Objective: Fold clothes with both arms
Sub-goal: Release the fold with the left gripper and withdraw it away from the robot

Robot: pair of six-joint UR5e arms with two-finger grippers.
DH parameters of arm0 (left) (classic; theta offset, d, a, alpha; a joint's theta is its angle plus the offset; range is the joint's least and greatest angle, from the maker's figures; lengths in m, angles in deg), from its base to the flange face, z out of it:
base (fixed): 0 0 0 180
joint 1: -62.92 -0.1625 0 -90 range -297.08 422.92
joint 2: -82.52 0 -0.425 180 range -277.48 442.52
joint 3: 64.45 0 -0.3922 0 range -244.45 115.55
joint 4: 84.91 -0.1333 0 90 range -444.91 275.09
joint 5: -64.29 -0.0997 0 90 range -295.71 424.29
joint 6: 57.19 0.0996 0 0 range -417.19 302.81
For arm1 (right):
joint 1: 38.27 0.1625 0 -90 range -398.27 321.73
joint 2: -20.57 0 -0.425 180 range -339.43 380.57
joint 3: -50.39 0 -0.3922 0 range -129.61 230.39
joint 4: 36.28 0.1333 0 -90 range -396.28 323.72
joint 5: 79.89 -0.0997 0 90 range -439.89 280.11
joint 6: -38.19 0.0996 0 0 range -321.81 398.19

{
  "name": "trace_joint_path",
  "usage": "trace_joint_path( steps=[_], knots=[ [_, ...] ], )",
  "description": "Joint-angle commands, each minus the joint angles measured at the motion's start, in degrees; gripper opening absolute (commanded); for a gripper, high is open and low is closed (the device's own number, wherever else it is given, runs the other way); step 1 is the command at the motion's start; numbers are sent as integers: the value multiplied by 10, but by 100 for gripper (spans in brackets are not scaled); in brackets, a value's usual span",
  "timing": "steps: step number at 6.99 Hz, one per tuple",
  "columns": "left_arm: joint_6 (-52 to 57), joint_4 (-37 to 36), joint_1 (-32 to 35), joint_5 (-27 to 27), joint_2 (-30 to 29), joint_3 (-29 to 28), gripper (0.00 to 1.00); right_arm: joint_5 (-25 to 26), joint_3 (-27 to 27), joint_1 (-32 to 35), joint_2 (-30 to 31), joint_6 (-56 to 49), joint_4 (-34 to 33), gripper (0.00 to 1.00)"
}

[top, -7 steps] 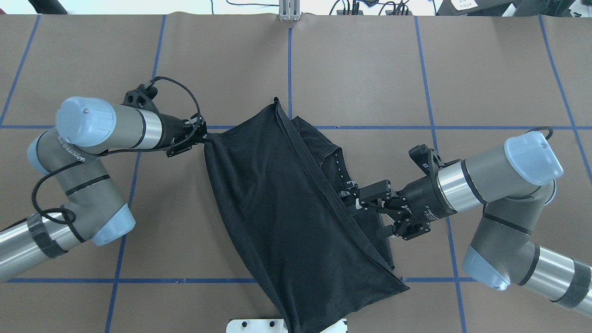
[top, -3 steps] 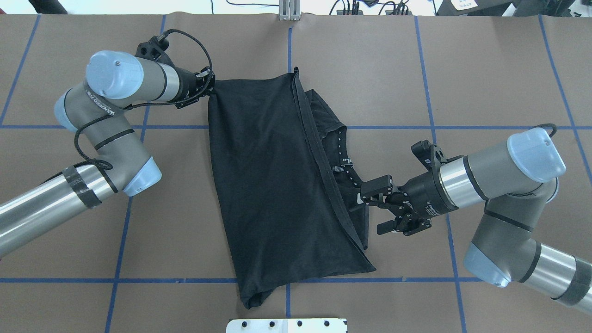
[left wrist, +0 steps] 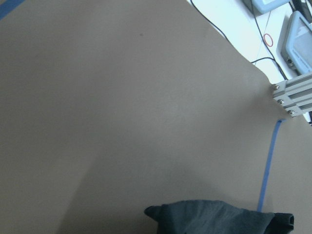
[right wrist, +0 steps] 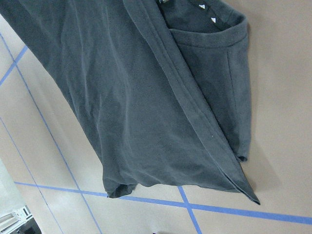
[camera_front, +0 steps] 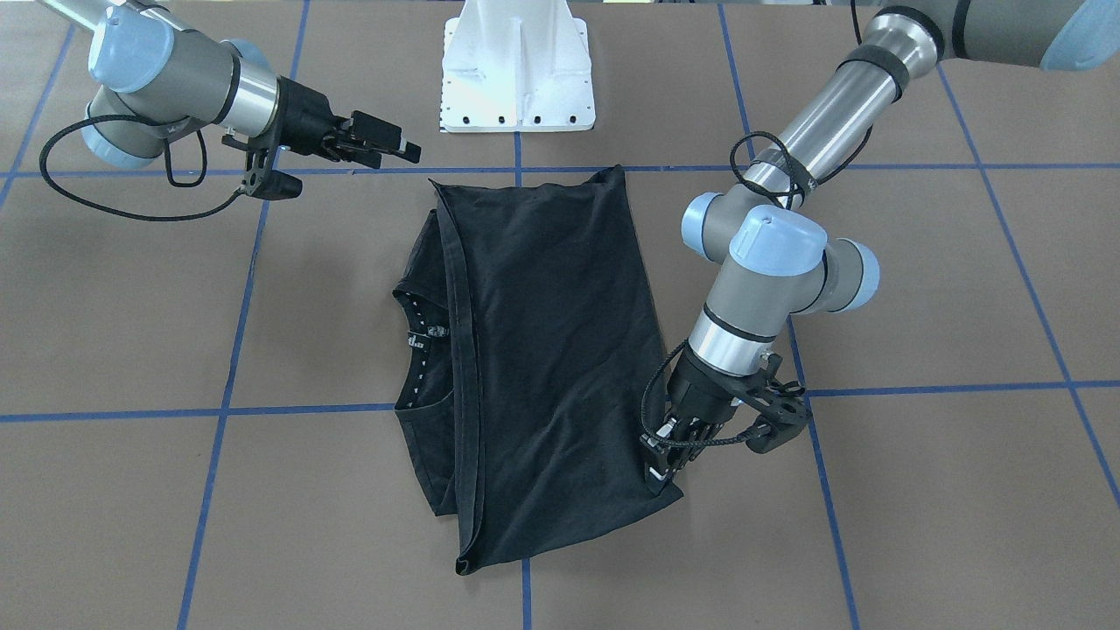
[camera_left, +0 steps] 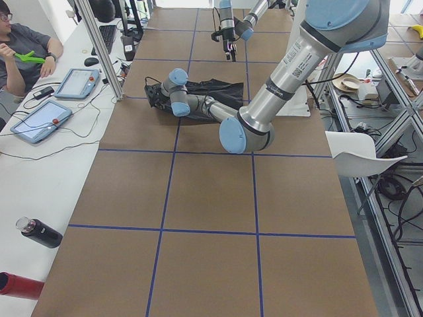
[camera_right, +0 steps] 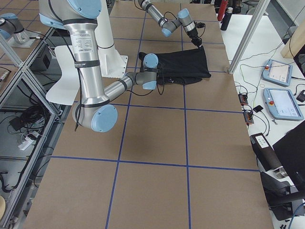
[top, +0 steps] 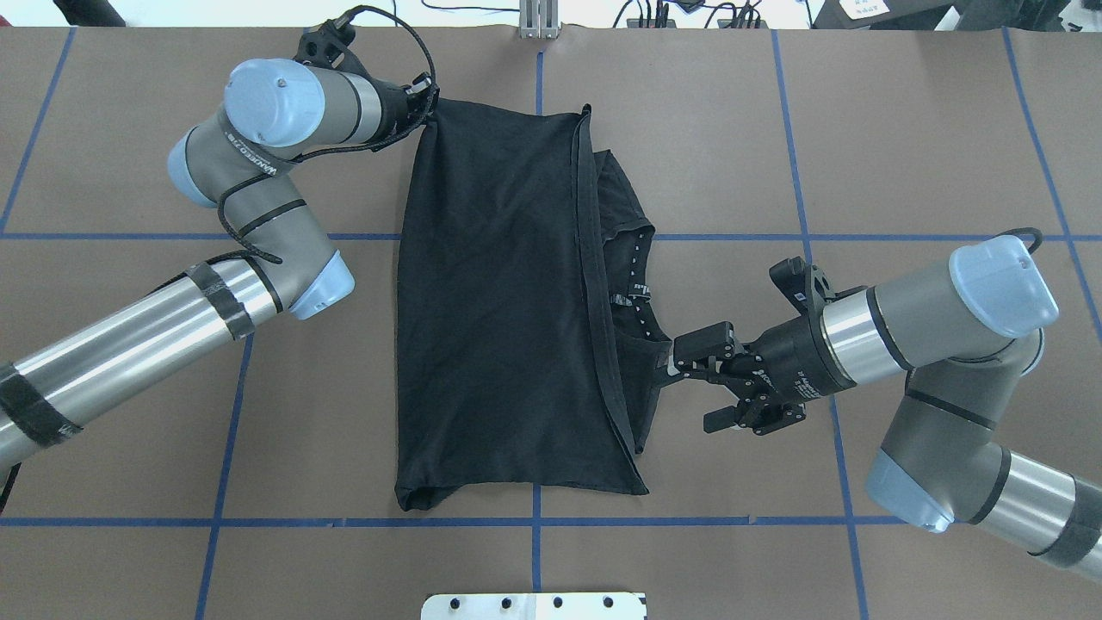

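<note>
The black short-sleeved T-shirt (top: 499,301) looks limp and light, likely to drape; corners and hems suit pinching. The black two-finger left gripper (top: 428,110) clamps its far corner. The right gripper (top: 691,387) gapes empty.

T-shirt (top: 499,301): matt black cloth. Table cover (top: 904,129): matt brown paper; tape lines (top: 258,522) blue. Tubes of left arm (top: 129,336), right arm (top: 1024,499): satin metal; caps smooth light-blue plastic.
</note>
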Motion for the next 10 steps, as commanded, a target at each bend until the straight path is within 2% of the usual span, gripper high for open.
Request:
trace_joint_path(
  steps=[1, 2, 4, 6, 7, 8, 9, 10],
  knots=[
    [1, 10, -1, -19, -7, -17, 99, 0, -1, 9, 0, -1, -3, 100],
    [6, 10, 0, -17, -3, 2, 100, 0, -1, 12, -3, -41, -8, 100],
    [77, 3, 6, 1, 59, 87, 100, 0, 3, 22, -17, -213, -105, 100],
    [84, -26, 40, 86, 130, 160, 100, 10, 5, 22, -35, -332, -192, 100],
    [87, -27, 44, 91, 171, 203, 100, 13, 5, 21, -55, -363, -240, 100],
    [126, -39, 47, 91, 218, 262, 100, 36, 5, 16, -80, -406, -300, 100],
    [168, -94, 49, 98, 262, 329, 100, 77, 6, -4, -109, -454, -374, 100],
    [188, -135, 49, 104, 292, 379, 100, 122, 9, -30, -126, -472, -415, 100]
  ],
)
